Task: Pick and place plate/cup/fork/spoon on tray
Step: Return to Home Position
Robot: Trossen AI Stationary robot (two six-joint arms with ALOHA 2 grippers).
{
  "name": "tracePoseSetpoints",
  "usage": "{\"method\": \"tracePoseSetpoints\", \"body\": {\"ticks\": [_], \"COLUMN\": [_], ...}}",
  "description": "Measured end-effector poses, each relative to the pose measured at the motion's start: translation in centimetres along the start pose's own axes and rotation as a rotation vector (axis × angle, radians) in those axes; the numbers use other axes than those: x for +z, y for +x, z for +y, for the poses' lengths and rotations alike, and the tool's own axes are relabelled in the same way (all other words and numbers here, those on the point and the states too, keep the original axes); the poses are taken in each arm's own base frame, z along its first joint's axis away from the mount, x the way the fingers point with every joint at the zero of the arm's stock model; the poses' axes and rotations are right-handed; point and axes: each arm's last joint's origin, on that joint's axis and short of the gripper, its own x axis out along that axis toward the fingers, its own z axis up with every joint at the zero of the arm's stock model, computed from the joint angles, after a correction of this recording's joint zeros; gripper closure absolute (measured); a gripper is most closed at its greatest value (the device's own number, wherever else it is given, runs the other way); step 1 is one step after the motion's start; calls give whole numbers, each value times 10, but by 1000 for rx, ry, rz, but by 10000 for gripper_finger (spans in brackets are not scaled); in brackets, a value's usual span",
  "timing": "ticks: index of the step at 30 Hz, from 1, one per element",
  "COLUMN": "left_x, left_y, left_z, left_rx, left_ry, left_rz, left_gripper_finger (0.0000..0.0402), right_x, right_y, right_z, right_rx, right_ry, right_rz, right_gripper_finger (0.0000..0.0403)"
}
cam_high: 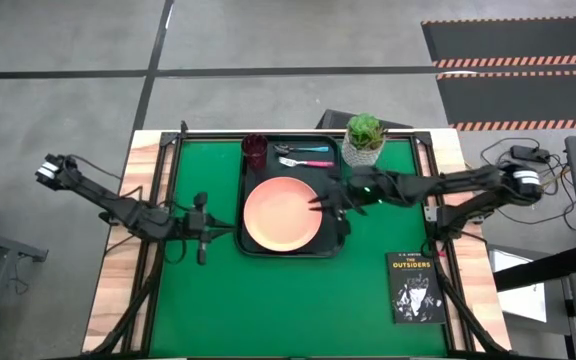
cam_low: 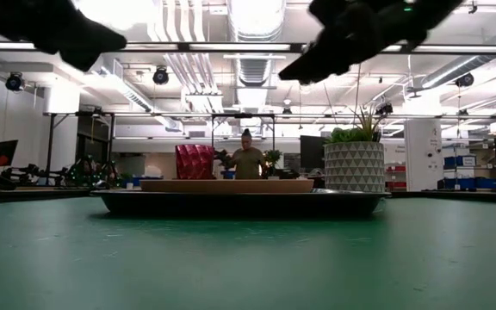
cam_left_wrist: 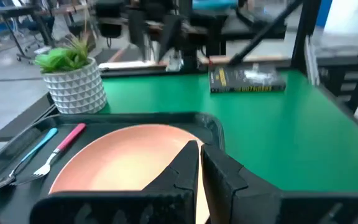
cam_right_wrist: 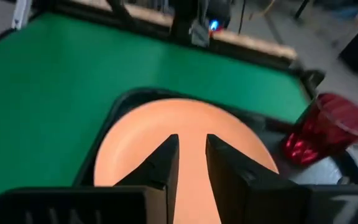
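Note:
The salmon-pink plate [cam_high: 281, 213] lies flat on the dark tray [cam_high: 251, 245]. The maroon cup [cam_high: 255, 150] stands upright in the tray's far left corner. The pink-handled fork [cam_left_wrist: 67, 138] and the blue-handled spoon [cam_left_wrist: 37, 148] lie side by side along the tray's far edge. My right gripper [cam_high: 320, 201] hovers above the plate's right edge with its fingers a little apart and empty; the plate shows between them [cam_right_wrist: 191, 186]. My left gripper [cam_high: 226, 229] is shut and empty, just left of the tray, pointing at the plate [cam_left_wrist: 123, 155]. In the low view both grippers are well above the table.
A white pot with a green plant [cam_high: 365, 138] stands just beyond the tray's far right corner. A black book [cam_high: 415, 287] lies on the green mat at the near right. A person [cam_low: 246, 159] stands in the room far behind the table.

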Motion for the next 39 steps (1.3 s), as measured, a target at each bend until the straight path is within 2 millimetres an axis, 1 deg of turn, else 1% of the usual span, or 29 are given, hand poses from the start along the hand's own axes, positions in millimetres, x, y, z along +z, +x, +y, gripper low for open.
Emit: {"method": "tracePoseSetpoints", "body": {"ticks": [2, 4, 7, 10, 14, 17, 24, 31, 39], "left_x": [-7, -14, -25, -34, -43, -46, -63, -65, -65], "left_y": [-7, -14, -21, -27, -32, -35, -36, -38, -37], "left_z": [5, 9, 14, 18, 22, 24, 26, 27, 27], "left_rx": [-3, -6, -7, -9, -11, -12, -18, -19, -19], "left_ry": [-27, -53, -81, -100, -119, -132, -119, -122, -117], "left_rz": [-44, -87, -135, -165, -197, -223, -237, -241, -234], "left_gripper_finger": [400, 400, 400, 400, 400, 400, 400, 400, 400], "right_x": [-4, -8, -15, -22, -31, -38, -54, -70, -87], "right_y": [-9, -17, -27, -34, -40, -44, -51, -64, -86], "right_z": [12, 19, 23, 26, 29, 31, 37, 43, 48], "right_rx": [-23, -31, -45, -51, -49, -46, -59, -77, -143], "right_ry": [-22, -28, -25, -14, -11, -5, -23, -34, -27], "right_rz": [-52, -111, -180, -192, -190, -184, -231, -292, -339], "right_gripper_finger": [335, 338, 342, 346, 350, 351, 351, 351, 351]}}
